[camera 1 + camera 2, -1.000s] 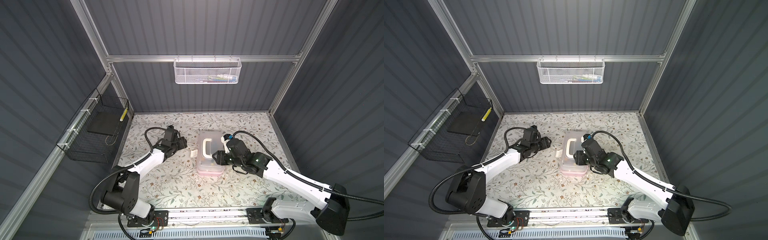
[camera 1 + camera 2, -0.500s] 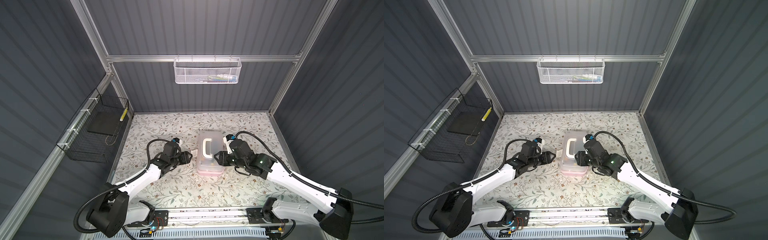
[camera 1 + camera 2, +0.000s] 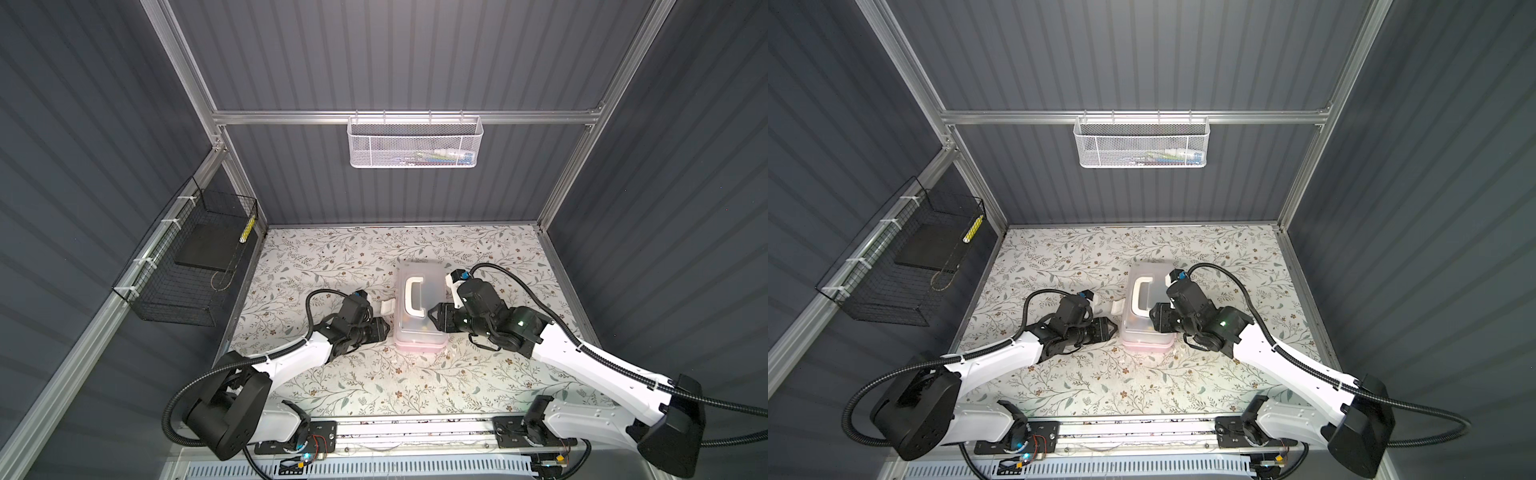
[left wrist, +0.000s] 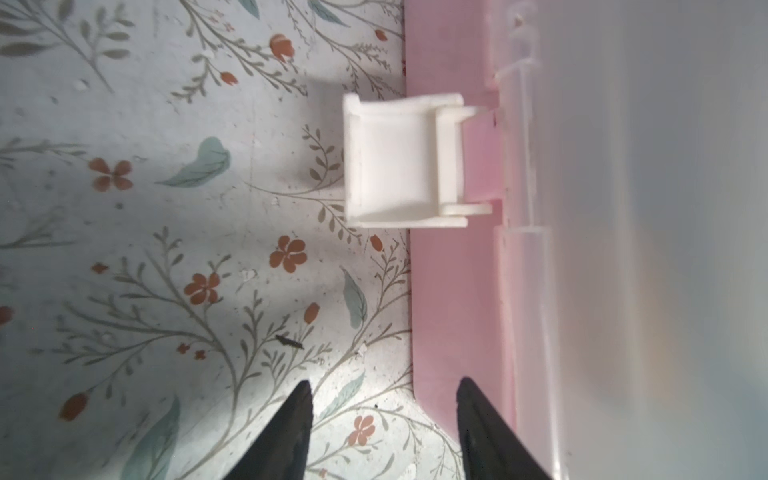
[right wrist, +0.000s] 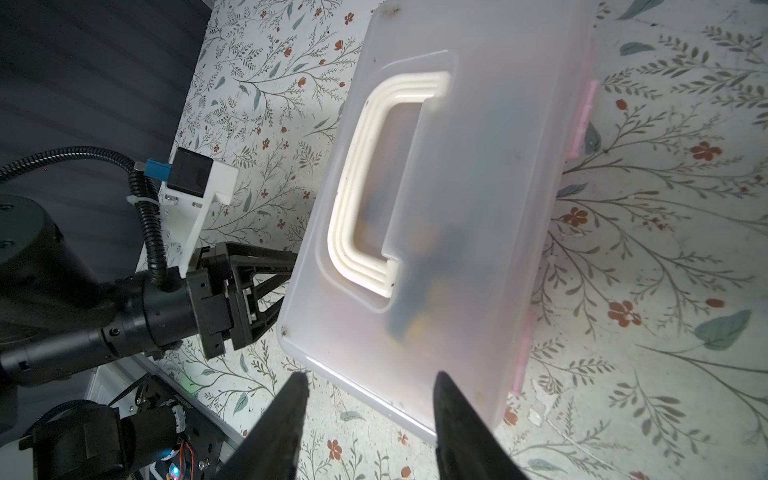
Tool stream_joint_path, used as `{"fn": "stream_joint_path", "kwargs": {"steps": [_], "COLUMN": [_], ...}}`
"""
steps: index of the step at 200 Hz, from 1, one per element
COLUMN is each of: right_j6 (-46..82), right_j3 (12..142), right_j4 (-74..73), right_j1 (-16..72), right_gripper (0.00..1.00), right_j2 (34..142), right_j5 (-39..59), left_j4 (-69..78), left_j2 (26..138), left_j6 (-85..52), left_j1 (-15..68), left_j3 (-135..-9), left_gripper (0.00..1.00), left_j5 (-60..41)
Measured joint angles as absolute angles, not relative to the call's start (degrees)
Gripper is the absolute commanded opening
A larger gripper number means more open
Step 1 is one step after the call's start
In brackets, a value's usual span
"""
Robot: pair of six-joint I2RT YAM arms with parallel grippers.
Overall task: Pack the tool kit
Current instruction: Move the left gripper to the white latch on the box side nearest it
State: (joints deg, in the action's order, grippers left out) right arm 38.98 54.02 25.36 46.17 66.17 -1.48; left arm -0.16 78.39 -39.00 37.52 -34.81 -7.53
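Here the tool kit, a pink case under a frosted lid, sits near the middle of the table with the lid down. Its long sides run from the near edge toward the far edge. The white handle lies flat in the lid. The white latch is swung out, unfastened, from the left long side.

The left arm stretches low from the near left corner, forearm almost level and wrist pointing at the case's left side. The left gripper stands just beside that side, toward the case's near corner, jaws apart with nothing between them.

The right arm reaches in from the near right corner, elbow raised and wrist turned leftward. The right gripper hangs over the near right part of the lid, jaws spread and clamping nothing. Whether its tips touch the lid cannot be told.
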Motion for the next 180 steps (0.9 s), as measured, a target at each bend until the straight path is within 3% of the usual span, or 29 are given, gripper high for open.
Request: {"fn": "stream_joint_path", "kwargs": {"steps": [87,135,180], "right_j6": [38.98,38.96,38.74], "right_j3": [54.13,54.11,54.11], "right_j4": [25.23,24.75,23.4], "right_j1": [46.17,46.17,46.15], "right_gripper": [0.5,0.5,0.5], "right_j2": [67.48,67.99,68.75], "right_j5": [-1.48,-1.48,-1.39], "left_j4": [-0.08,-3.4,7.05], "left_j2": [82.13,73.43,74.5], "left_j6": [-39.13,-34.57,-33.08], "left_j1": [41.41,32.62,25.1], "left_j3": [-36.49,-36.56,-32.67], "left_gripper": [0.57,0.58,0.58], "left_j5": [-4.12,-3.38,-13.45]}}
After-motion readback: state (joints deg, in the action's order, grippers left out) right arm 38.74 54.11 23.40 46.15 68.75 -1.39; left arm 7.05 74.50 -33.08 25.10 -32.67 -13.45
